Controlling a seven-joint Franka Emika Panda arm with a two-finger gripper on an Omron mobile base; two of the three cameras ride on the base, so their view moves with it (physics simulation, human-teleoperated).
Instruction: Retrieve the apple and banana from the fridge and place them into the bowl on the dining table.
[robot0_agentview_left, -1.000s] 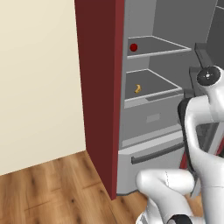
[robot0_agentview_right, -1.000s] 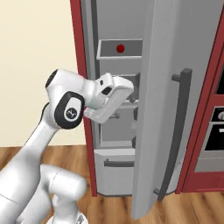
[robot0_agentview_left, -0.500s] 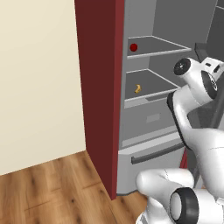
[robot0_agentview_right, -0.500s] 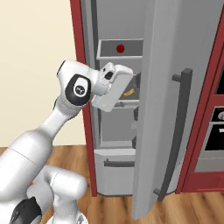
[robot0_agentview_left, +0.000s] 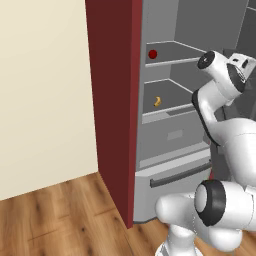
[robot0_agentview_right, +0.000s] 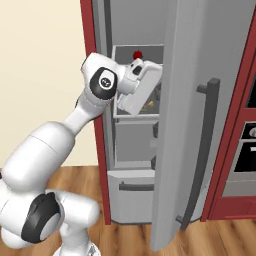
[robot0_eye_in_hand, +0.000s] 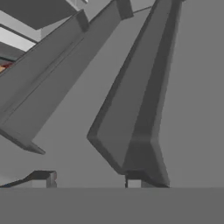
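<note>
Fridge (robot0_agentview_left: 175, 135): standing open, door (robot0_agentview_right: 200, 125) swinging out right of my arm. Apple (robot0_agentview_left: 152, 54) sitting on upper shelf; banana (robot0_agentview_left: 157, 101) lying on shelf below. My gripper (robot0_eye_in_hand: 85, 178): grip state unclear, facing grey door bins.

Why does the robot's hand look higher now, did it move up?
Yes. In the right base view the gripper has risen toward the apple shelf of the fridge.

Dark-red apple (robot0_agentview_left: 152, 54), yellow-orange banana (robot0_agentview_left: 157, 101), grey fridge (robot0_agentview_left: 175, 135) w/ dark-red panels (robot0_agentview_left: 112, 100).
</note>
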